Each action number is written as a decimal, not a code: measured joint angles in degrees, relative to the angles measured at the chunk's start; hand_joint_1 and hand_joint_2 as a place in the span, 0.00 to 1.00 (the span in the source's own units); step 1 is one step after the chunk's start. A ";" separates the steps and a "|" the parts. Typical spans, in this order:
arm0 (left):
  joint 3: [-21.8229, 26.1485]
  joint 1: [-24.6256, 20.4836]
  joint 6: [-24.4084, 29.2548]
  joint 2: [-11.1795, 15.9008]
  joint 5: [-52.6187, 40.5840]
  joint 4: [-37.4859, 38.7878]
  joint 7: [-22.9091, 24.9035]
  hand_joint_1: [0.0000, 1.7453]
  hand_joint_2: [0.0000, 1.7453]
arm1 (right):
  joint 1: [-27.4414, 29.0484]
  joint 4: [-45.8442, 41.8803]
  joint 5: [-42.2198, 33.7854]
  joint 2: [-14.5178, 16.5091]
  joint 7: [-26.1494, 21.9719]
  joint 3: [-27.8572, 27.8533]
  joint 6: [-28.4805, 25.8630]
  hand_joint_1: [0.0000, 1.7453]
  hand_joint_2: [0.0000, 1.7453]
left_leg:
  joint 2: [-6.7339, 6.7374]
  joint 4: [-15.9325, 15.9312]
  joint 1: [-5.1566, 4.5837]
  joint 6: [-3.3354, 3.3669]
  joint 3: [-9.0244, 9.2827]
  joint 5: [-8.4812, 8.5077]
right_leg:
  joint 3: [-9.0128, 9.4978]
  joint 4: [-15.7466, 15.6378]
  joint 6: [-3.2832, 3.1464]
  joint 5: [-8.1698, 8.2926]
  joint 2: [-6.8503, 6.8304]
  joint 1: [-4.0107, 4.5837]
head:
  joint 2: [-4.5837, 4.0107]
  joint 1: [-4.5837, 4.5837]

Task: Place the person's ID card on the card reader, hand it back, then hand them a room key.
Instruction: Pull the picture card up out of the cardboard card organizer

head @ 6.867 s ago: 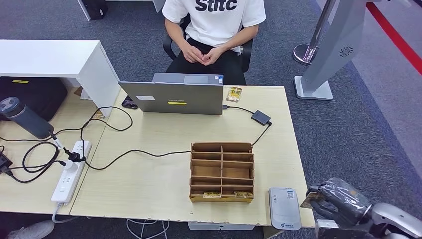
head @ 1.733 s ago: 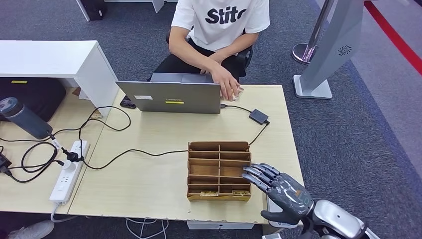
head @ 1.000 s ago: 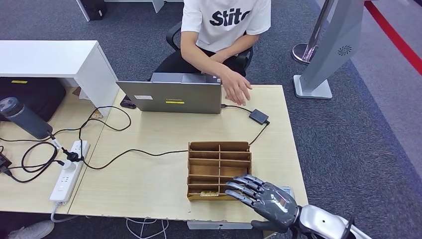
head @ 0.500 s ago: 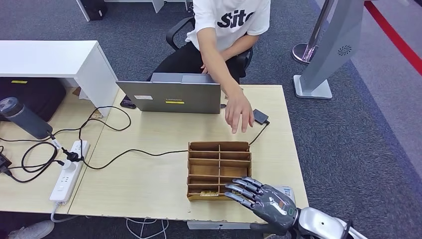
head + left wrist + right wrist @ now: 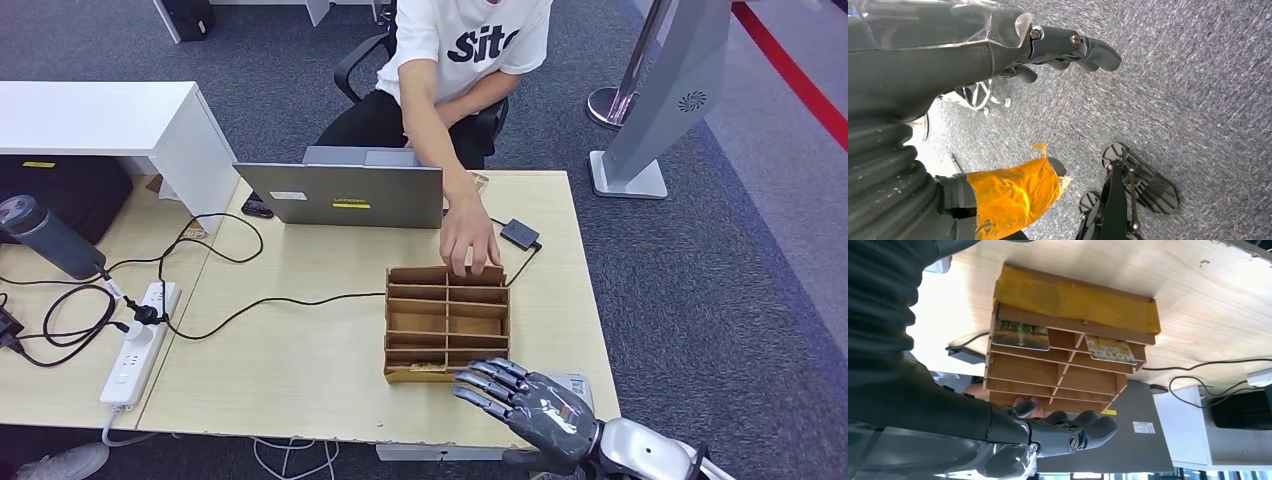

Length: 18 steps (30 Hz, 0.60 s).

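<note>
Two key cards [image 5: 1020, 334] in wooden rack [image 5: 447, 322] on desk [image 5: 300, 350]; person's hand [image 5: 468, 236] touching rack; right hand [image 5: 530, 405] spread, empty; left hand [image 5: 998, 65] empty.

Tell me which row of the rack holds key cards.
The row nearest the right hand: each of its two slots holds one of the cards. The other rows of the rack look empty.

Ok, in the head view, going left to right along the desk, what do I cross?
Dark bottle → white power strip → laptop → wooden card organizer → small black adapter → right hand at the near edge.
</note>
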 joint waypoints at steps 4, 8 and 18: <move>0.30 -0.01 0.02 -0.04 -0.27 0.00 0.01 0.00 1.00 | 0.22 0.72 2.01 2.07 1.39 -0.15 -2.06 0.00 1.00 | 0.00 0.00 0.01 0.00 0.01 0.00 | 0.00 0.01 0.00 0.00 0.01 0.00 | 0.00 -0.01; 0.61 -0.02 0.10 -0.11 -0.62 0.00 0.01 0.00 1.00 | 0.78 1.88 5.81 6.49 3.86 -0.83 -5.39 0.00 1.00 | 0.01 -0.01 0.04 -0.01 0.01 0.00 | -0.01 0.03 -0.01 0.00 0.01 0.04 | 0.00 -0.01; 0.75 -0.12 0.09 -0.36 -2.53 0.00 0.26 0.00 1.00 | 1.26 4.67 19.17 22.63 12.94 -5.67 -11.70 0.00 1.00 | 0.03 -0.03 0.06 -0.08 0.02 0.06 | -0.03 0.07 -0.02 -0.01 0.04 0.07 | 0.00 0.00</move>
